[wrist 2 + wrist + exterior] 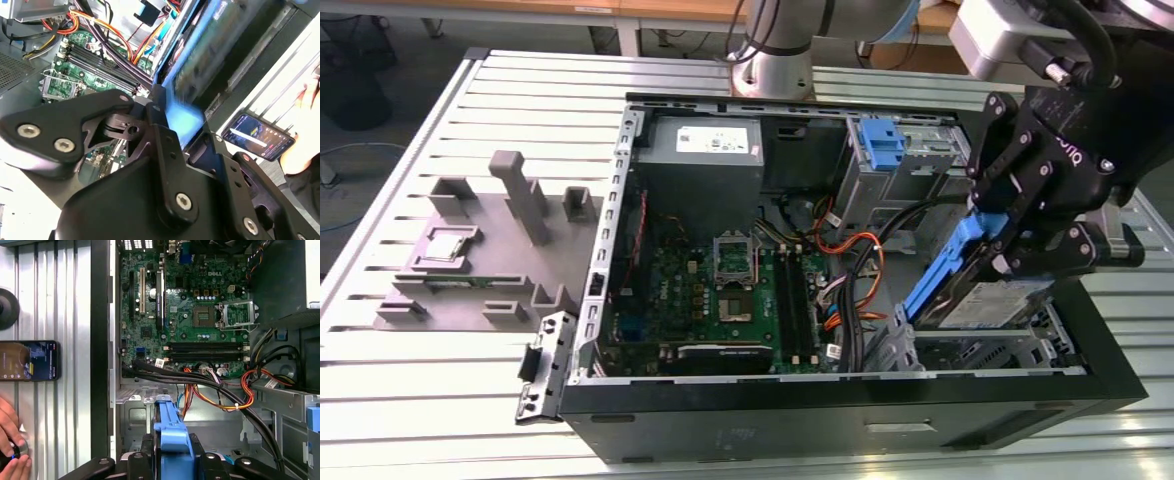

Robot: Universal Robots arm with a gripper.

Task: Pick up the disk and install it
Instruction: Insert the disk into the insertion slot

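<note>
The disk [983,303], a silver drive with a white-and-blue label in a blue bracket [945,268], hangs steeply tilted over the front corner of the open computer case [854,400], on the exterior view's right. My black gripper [1014,245] is shut on its upper end. In the first wrist view the blue bracket [170,437] sits clamped between my two fingers [146,450], above the grey metal drive bay [210,425]. In the second wrist view the disk [182,120] runs away from my gripper along the case's edge.
Inside the case lie a green motherboard [720,290], orange and black cables [225,395], a grey power supply box [707,150] and a blue latch piece [885,145]. A grey fixture [494,250] stands on the slatted table. A phone [27,360] and a person's hand [10,450] are beside the case.
</note>
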